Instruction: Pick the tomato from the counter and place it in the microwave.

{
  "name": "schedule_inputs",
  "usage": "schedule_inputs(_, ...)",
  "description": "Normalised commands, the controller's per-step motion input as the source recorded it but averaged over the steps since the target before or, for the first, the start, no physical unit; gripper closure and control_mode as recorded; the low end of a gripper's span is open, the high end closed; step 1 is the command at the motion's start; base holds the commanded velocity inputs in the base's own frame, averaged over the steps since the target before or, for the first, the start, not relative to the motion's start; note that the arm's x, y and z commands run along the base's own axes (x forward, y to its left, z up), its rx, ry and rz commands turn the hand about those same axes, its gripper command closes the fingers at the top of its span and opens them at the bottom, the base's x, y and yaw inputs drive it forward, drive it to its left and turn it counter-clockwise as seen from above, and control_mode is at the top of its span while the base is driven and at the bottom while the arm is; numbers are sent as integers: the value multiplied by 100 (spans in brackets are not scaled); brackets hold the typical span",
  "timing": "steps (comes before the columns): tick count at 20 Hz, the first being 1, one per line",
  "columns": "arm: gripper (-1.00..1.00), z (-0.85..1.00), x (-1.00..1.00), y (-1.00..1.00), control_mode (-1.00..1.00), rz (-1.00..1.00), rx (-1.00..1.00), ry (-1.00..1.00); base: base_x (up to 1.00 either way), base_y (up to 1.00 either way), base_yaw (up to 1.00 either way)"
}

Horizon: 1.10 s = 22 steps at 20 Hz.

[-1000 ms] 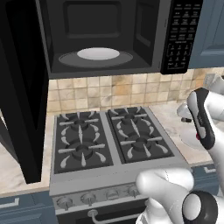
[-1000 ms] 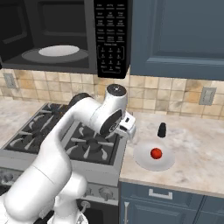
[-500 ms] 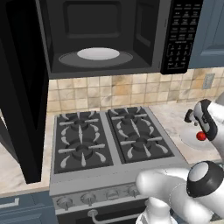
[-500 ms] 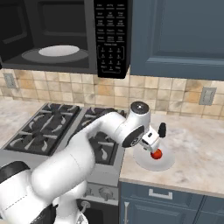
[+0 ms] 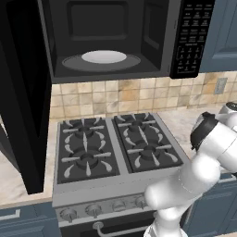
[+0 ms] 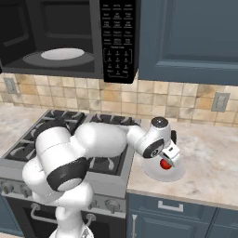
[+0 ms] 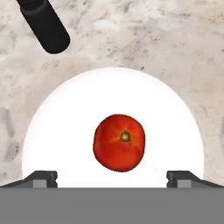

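Gripper [image 7: 112,178] hangs over the tomato [image 7: 119,142], jaws spread wide, fingertips flanking it but clear. Tomato sits mid-plate [image 7: 61,118] on the counter [image 7: 153,39]. Best descend straight, centred, then close gently. Dark bottle [image 7: 45,25] beyond, apart. Microwave [image 6: 69,37] stands open.

Directly ahead of the spread end effector [image 7: 112,178], between its fingertips [image 7: 43,178], a small round red tomato [image 7: 119,142] sits on a white round plate [image 7: 65,118]; beyond, a dark bottle-like object [image 7: 45,25] lies on the beige marbled desk [image 7: 166,48].
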Motion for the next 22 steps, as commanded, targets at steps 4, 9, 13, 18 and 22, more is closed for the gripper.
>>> schedule_inputs(4, -100, -43, 34, -34, -100, 0, 0, 0, 0, 0, 0)
schedule_inputs(9, -100, -36, 21, -22, -100, 0, 0, 0, 0, 0, 0)
schedule_inputs(13, -100, -25, 1, -31, -100, 0, 2, 0, 0, 0, 0)
schedule_inputs(18, -100, -10, -1, -8, -100, 0, 4, 0, 0, 0, 0)
schedule_inputs(22, -100, -9, 0, 0, -100, 0, 5, 0, 0, 0, 0)
